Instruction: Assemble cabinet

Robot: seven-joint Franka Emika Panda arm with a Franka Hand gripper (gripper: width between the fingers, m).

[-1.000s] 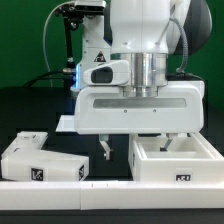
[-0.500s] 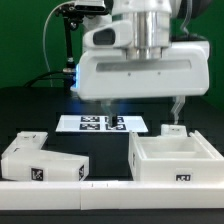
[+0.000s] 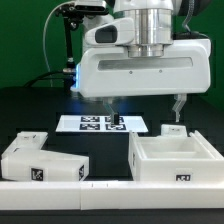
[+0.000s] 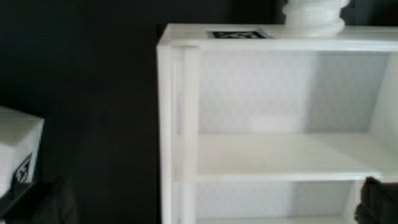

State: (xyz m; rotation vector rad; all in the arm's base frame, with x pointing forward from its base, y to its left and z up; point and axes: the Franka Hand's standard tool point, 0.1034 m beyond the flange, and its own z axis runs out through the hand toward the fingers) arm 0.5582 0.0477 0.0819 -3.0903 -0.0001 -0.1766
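Observation:
The cabinet (image 3: 170, 160) is a white open box with a tag on its front wall, standing at the exterior view's right. My gripper (image 3: 144, 105) hangs above its back edge, open wide with nothing between the fingers. One fingertip (image 3: 178, 104) hovers over a small white knob (image 3: 172, 129) behind the box. In the wrist view the cabinet (image 4: 267, 110) shows an inner shelf, the knob (image 4: 311, 15) stands beyond it, and my gripper (image 4: 206, 200) straddles its side wall, dark fingertips (image 4: 377, 196) at the picture's corners.
Two white tagged panels or blocks (image 3: 40, 160) lie at the exterior view's left, one also visible in the wrist view (image 4: 15, 140). The marker board (image 3: 103, 123) lies behind on the black table. A white rail (image 3: 60, 195) runs along the front edge.
The gripper has risen from just above the cabinet and opened to its full width. The marker board behind it has come into view. Over the last half second only the gripper moved.

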